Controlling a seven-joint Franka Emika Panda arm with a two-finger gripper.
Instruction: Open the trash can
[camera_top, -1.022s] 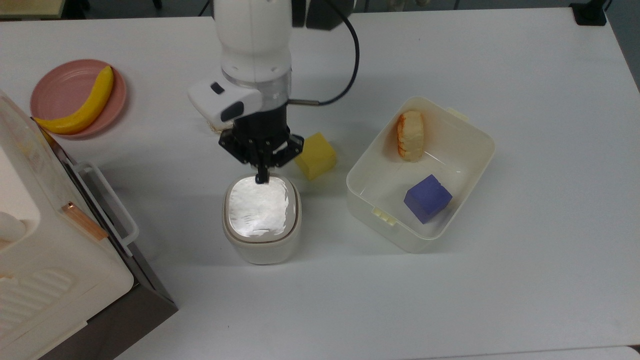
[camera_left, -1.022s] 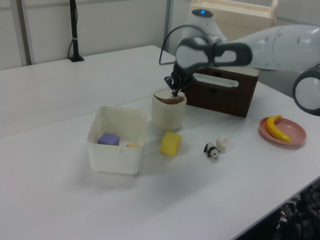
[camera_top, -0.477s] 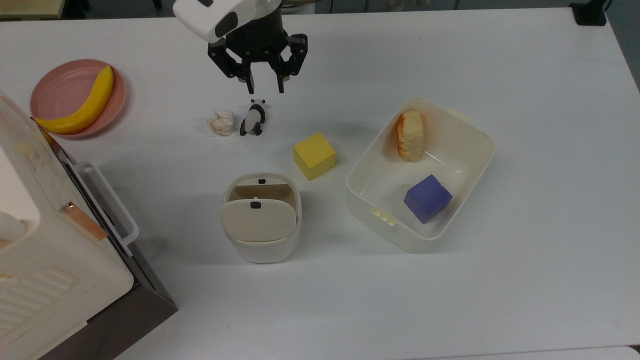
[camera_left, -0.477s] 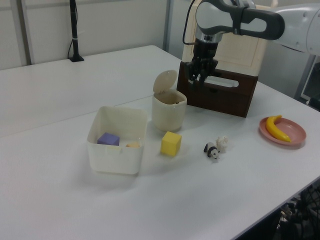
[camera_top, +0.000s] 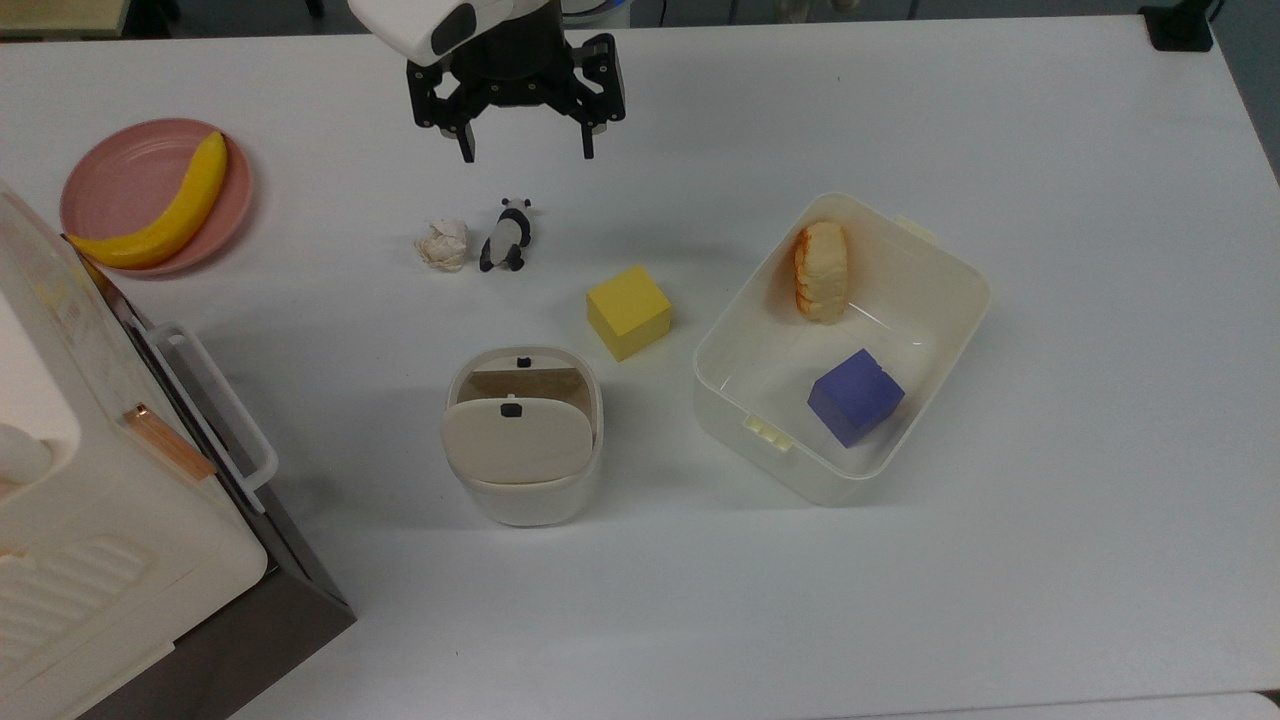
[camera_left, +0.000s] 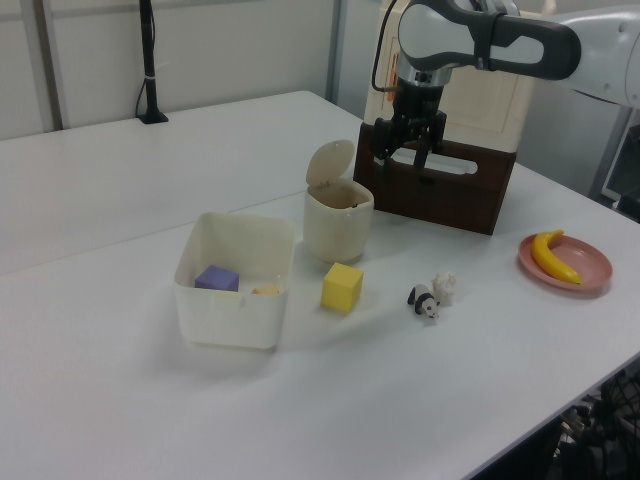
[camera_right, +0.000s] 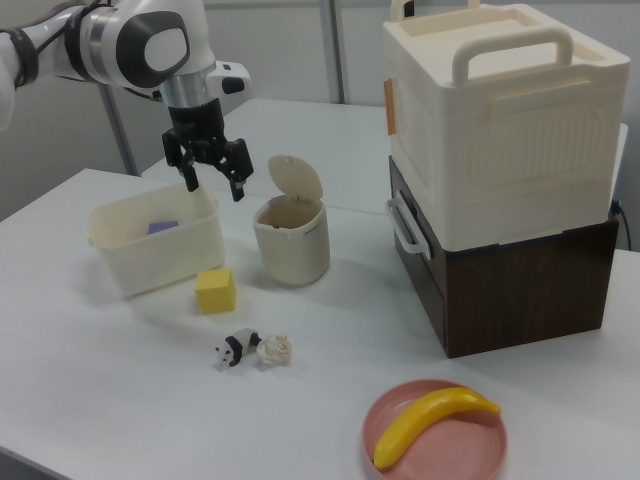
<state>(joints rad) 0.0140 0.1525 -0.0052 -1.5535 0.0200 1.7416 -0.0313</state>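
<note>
The trash can (camera_top: 525, 500) is a small cream-white bin near the table's middle, also seen in the left view (camera_left: 338, 230) and the right view (camera_right: 292, 245). Its beige lid (camera_top: 517, 442) stands flipped up, and the brownish inside shows. A small black button (camera_top: 522, 359) sits on the rim. My gripper (camera_top: 527, 153) hangs open and empty above the table, well beyond the can toward the top view's upper edge. In the left view the gripper (camera_left: 403, 165) is up and to the can's right. In the right view the gripper (camera_right: 215, 190) is up and to the can's left.
A yellow cube (camera_top: 628, 311) lies beside the can. A cream tub (camera_top: 720, 400) holds bread (camera_top: 820, 270) and a purple cube (camera_top: 855, 395). A toy panda (camera_top: 505, 235) and a paper ball (camera_top: 443, 243) lie below the gripper. A pink plate (camera_top: 105, 170) carries a banana (camera_top: 160, 215). A big white appliance (camera_top: 90, 500) stands at the top view's left.
One second ago the gripper was shut, pressing the can's rim with the lid down. The lid has flipped up, the gripper has risen and drawn away, and its fingers have spread wider.
</note>
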